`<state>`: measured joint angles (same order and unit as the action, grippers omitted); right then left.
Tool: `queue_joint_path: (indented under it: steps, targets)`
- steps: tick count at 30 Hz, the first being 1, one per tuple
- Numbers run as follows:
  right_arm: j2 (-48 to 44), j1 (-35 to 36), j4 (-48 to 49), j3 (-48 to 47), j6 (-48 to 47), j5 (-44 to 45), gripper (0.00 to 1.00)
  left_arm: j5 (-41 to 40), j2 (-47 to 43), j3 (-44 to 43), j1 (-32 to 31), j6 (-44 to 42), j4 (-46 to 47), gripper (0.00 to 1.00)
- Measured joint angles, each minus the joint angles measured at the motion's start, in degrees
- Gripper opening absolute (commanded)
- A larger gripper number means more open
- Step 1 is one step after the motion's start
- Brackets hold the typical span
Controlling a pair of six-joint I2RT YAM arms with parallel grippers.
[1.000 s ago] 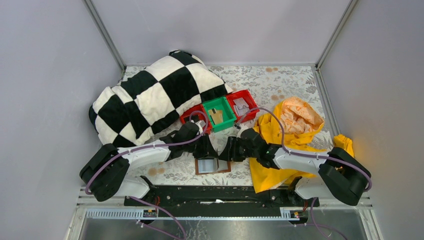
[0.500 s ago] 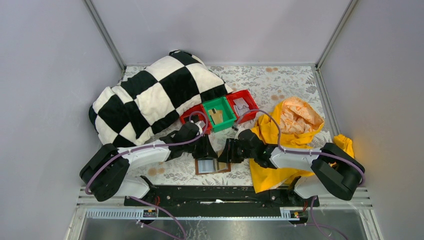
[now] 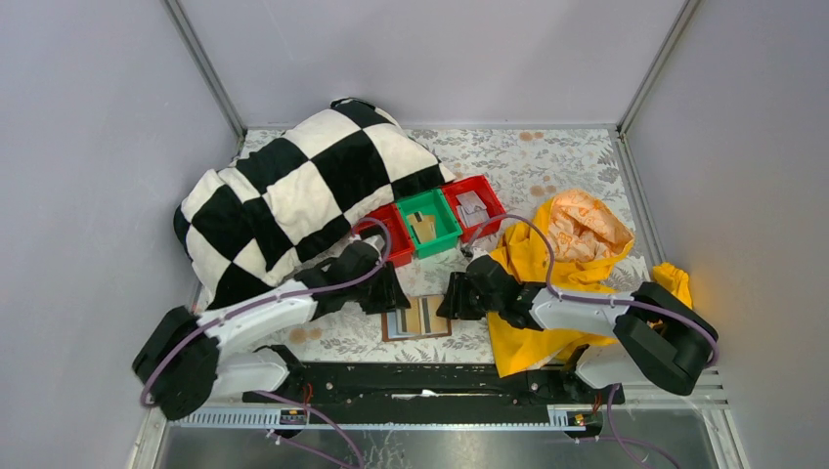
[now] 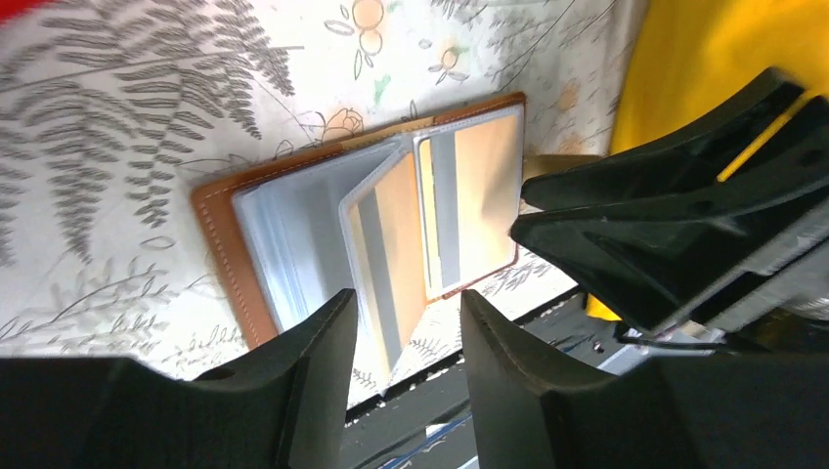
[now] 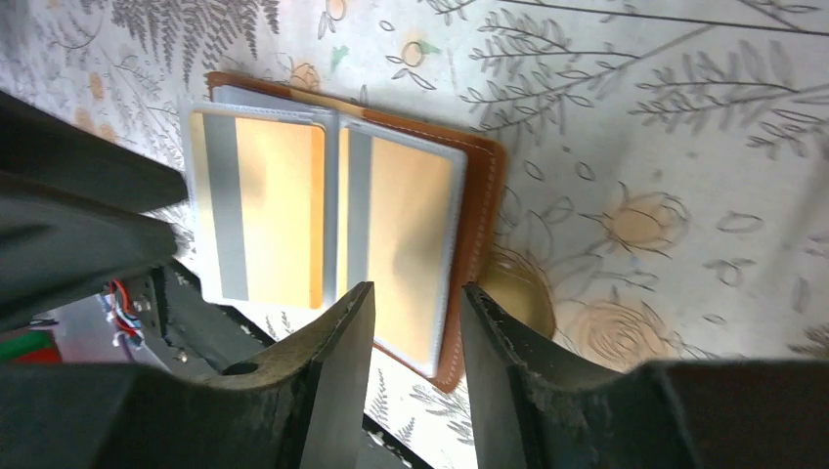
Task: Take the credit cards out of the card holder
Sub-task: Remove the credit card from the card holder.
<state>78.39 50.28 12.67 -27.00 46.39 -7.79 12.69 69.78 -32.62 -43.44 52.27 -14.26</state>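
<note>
The cards (image 5: pixel 279 210), tan with grey stripes, sit in clear sleeves of the holder (image 3: pixel 415 318), which lies open on the table (image 3: pixel 557 161) near its front edge. The left fingers (image 4: pixel 313 371) and right fingers (image 5: pixel 332 371) hover at either side of it, both spread apart and gripping nothing. Behind stand red and green bins (image 3: pixel 442 231).

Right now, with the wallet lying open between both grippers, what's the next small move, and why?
Probably lower the right gripper onto the near edge of the tan card below it and pinch. The card holder lies open with that card in its sleeve, and this gripper and the left gripper are both open, holding nothing.
</note>
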Motion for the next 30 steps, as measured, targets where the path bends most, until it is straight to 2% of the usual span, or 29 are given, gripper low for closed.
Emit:
queue_joint_path:
  steps: [3,6,9,13,22,30]
  targets:
    - [-3.0,0.0,-4.3,-0.1,-1.3,2.5,0.45,-4.3,-6.9,-0.1,0.0,0.4,-3.2,0.59]
    - [-6.8,0.0,-7.1,-0.5,-2.4,4.4,0.45,-6.5,-10.5,-1.7,0.0,0.4,-4.0,0.59]
    - [-8.2,0.0,-7.6,-1.8,-3.0,5.4,0.42,-6.5,-8.2,-4.0,-0.7,0.4,-2.7,0.57]
    - [-6.5,0.0,-6.0,-2.7,-3.0,4.8,0.32,-3.5,-3.3,-3.3,-1.8,1.4,2.4,0.51]
    - [0.3,0.0,-0.3,-2.8,-1.3,1.4,0.32,2.4,3.7,0.7,-2.0,5.2,12.2,0.48]
    - [1.2,0.0,0.5,-2.8,-0.9,1.3,0.31,5.4,8.0,1.5,-2.0,6.6,17.3,0.48]
